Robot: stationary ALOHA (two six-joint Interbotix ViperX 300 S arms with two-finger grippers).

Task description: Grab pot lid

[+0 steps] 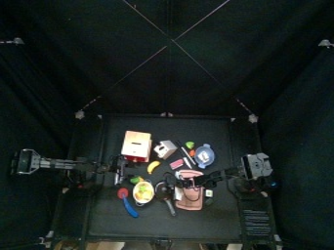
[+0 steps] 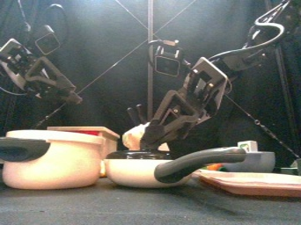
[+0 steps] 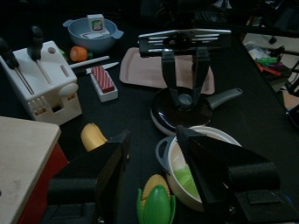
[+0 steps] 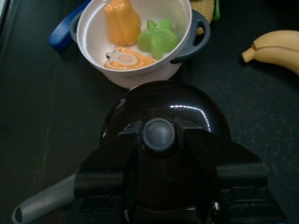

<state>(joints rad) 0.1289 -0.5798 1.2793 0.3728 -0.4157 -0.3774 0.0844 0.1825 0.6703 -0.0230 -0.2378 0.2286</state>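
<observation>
The pot lid (image 4: 160,122) is black and domed, with a round grey knob, and sits on a shallow white pan with a grey handle (image 2: 202,162). It also shows in the left wrist view (image 3: 184,107) and the front view (image 2: 143,156). My right gripper (image 4: 163,166) hangs just over the lid. Its jaws are open and stand on either side of the knob, as the left wrist view (image 3: 184,86) shows. My left gripper (image 3: 170,188) is open and empty. It is held above the table's left side, over a white pot (image 3: 201,166) of toy food.
A pink cutting board (image 3: 146,72) lies to the right of the pan. A banana (image 3: 93,136), a white knife block (image 3: 35,83), a blue bowl (image 3: 91,31) and a red and beige box (image 1: 135,145) stand around. The white pot (image 4: 135,39) is close beside the lid.
</observation>
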